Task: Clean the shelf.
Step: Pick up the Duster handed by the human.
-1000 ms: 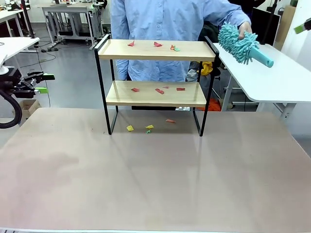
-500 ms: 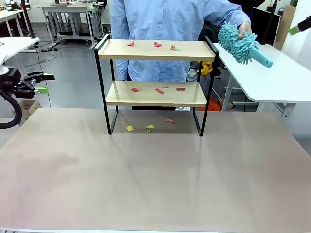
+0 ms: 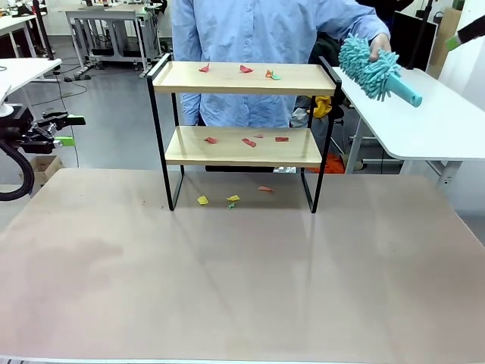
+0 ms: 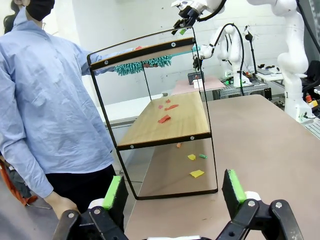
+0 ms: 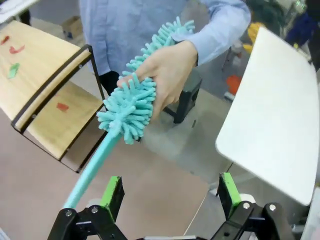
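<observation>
Shelf (image 3: 227,80): stood mid far edge of table (image 3: 242,288), paper scraps (image 3: 247,142) littered on both boards and underneath. Left gripper (image 4: 175,187), right gripper (image 5: 170,192): hung released, gripped nothing. Person's hand (image 5: 167,67): clutched teal duster (image 5: 131,107) off shelf's right end.

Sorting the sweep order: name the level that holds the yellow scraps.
The table under the shelf: both yellow scraps lie there, while the shelf itself holds none.
</observation>
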`<state>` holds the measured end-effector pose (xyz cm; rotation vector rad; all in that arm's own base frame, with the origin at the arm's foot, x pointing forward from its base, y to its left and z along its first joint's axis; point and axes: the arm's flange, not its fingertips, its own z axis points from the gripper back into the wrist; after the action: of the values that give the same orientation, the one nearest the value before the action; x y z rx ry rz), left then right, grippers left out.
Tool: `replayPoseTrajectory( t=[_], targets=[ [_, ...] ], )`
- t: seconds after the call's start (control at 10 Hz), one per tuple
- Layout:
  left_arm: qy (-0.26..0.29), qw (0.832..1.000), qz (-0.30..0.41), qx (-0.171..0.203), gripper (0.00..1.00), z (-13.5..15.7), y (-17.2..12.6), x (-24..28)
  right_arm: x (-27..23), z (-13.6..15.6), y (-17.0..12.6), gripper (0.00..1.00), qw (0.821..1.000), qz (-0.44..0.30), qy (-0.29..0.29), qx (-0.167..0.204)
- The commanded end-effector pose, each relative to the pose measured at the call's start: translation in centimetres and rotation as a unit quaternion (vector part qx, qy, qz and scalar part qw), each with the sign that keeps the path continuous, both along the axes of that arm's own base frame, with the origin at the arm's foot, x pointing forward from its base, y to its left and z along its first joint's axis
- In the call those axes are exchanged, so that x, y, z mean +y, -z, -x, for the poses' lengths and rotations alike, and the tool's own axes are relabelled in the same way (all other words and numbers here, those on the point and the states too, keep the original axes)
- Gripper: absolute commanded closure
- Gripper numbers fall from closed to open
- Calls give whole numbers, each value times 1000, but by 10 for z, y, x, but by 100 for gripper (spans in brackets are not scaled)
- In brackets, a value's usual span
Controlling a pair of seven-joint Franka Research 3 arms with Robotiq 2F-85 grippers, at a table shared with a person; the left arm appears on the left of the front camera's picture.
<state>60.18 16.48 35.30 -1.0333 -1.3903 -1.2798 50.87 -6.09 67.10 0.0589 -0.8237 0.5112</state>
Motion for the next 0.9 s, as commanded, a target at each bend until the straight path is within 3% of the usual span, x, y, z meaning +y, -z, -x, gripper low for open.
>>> replayPoseTrajectory(
  t=[0.0, 0.4, 0.8],
  targets=[
    [3, 1000, -3, -6, 0, 2, -1, -1, 32, 21, -3, 0, 997, -20, 53, 45],
    [3, 1000, -3, -6, 0, 2, -1, -1, 78, 34, 16, 0, 989, -65, 88, 98],
    [3, 1000, -3, -6, 0, 2, -1, -1, 102, 36, 31, 0, 988, -32, 113, 105]
  ],
)
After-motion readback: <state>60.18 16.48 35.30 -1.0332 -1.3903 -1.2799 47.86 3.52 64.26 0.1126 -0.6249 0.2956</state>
